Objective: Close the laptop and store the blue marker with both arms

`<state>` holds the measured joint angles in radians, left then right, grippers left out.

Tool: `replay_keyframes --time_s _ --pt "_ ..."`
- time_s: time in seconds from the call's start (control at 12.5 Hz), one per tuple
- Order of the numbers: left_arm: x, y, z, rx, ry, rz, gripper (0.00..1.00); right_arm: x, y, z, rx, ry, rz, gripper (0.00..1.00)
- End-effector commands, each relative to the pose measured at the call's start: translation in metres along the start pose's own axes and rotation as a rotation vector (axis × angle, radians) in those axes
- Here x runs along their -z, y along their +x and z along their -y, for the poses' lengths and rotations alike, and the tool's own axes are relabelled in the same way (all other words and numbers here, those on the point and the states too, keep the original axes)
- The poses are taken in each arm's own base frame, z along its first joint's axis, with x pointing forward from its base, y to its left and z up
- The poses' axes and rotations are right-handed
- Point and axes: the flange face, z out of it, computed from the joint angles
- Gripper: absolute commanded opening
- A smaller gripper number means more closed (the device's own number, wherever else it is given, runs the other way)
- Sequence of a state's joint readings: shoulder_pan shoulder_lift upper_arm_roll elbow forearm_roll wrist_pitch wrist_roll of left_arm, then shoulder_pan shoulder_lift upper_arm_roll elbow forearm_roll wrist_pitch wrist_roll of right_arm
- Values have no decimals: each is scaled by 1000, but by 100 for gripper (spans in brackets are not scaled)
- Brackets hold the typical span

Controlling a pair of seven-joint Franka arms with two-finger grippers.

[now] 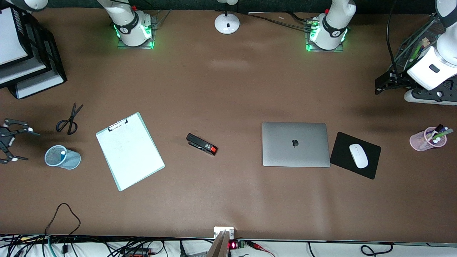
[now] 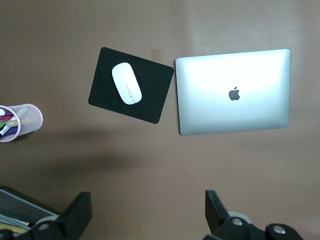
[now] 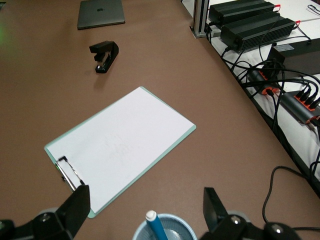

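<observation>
The silver-grey laptop (image 1: 295, 144) (image 2: 234, 92) (image 3: 101, 13) lies closed and flat, its apple logo facing up. The blue marker (image 1: 63, 153) (image 3: 156, 227) stands white tip up in a light-blue mesh cup (image 1: 68, 160) (image 3: 181, 223) at the right arm's end of the table. My right gripper (image 1: 23, 144) (image 3: 146, 207) hovers open beside and just above that cup, nothing between its fingers. My left gripper (image 1: 379, 85) (image 2: 146, 212) hangs open and empty over bare table at the left arm's end, well away from the laptop.
A clipboard (image 1: 129, 151) and a black stapler (image 1: 202, 144) lie between cup and laptop, scissors near the cup. A black mouse pad (image 1: 371, 160) with a white mouse touches the laptop's side. A pink pen cup (image 1: 419, 141) and stacked trays (image 1: 25, 60) stand at the table's ends.
</observation>
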<state>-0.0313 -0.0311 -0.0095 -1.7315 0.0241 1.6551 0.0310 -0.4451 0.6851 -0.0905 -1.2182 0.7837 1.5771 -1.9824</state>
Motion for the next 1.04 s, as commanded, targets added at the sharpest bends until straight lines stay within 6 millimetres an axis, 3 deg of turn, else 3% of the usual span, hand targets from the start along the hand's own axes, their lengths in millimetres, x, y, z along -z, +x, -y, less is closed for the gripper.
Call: replay_keyframes --time_s 0.0,0.24,0.4,0.64,0.72,0.96 --pt "4 0 1 -22 -9 2 100 13 43 11 -63 33 42 100" --pt "6 3 -2 -25 -9 -4 100 17 87 15 -113 34 88 100" --pt "7 3 -2 -22 -7 -7 100 16 127 16 -136 32 139 100" --pt "9 3 -6 -25 -8 -9 100 -11 186 19 -178 49 195 100" --pt "9 3 -6 -25 -8 -9 100 -17 216 25 -194 35 225 100" --pt "9 3 -7 -28 -6 -9 100 -31 256 46 -327 24 316 100"
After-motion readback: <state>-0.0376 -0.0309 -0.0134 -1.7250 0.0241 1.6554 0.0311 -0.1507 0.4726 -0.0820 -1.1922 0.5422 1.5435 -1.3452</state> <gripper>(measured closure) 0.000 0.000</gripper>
